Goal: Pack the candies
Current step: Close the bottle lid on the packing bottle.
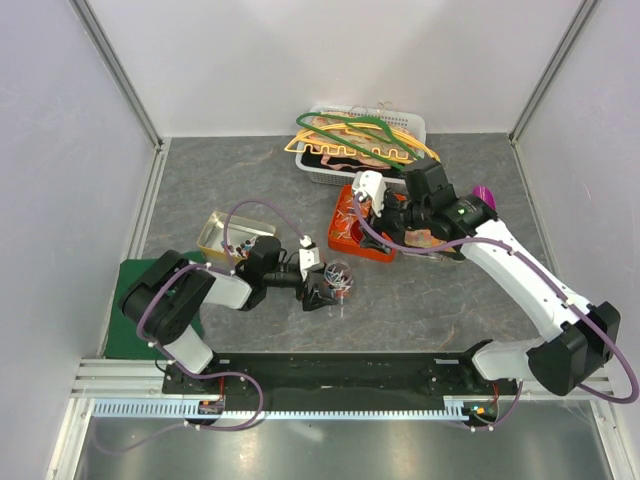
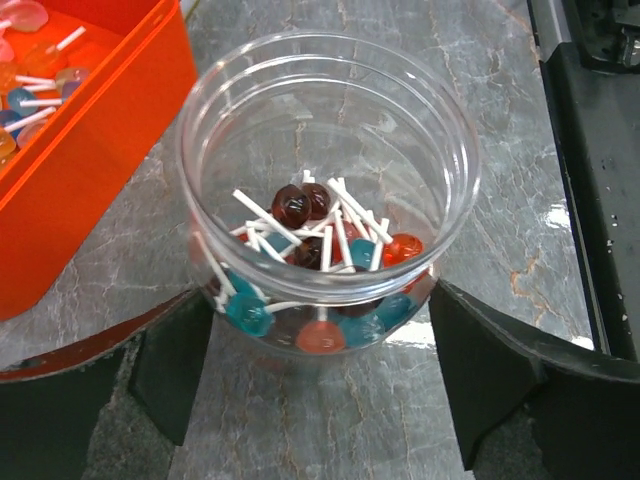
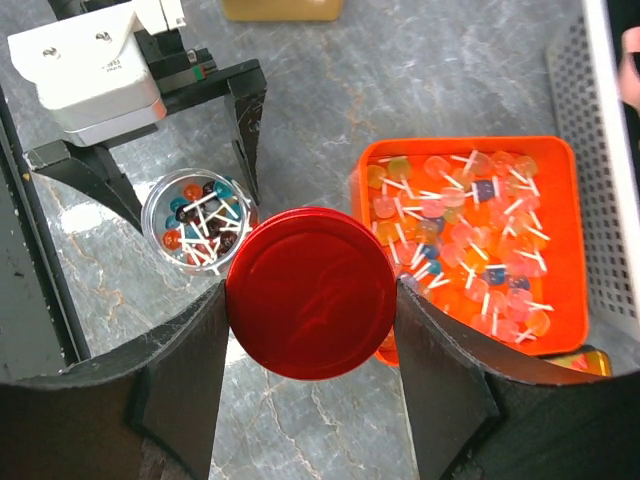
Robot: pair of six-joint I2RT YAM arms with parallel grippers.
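A clear jar (image 2: 330,110) stands on the grey table, holding several round candies (image 2: 300,205) on white sticks in red, blue and dark brown. My left gripper (image 2: 322,375) has its two fingers open on either side of the jar, low down. An orange tray (image 3: 565,200) to the right is full of more candies (image 3: 470,235). My right gripper (image 3: 310,340) is shut on a round red lid (image 3: 310,290), held flat in the air between the jar (image 3: 195,220) and the tray. From above, the left gripper (image 1: 330,287) and jar (image 1: 340,273) sit left of the right gripper (image 1: 388,222).
A white basket (image 1: 412,125) of green, yellow and orange coat hangers stands behind the tray. A shallow yellow tin (image 1: 225,232) lies at the left, a green mat (image 1: 125,310) by the left arm's base, a purple object (image 1: 484,194) at the right.
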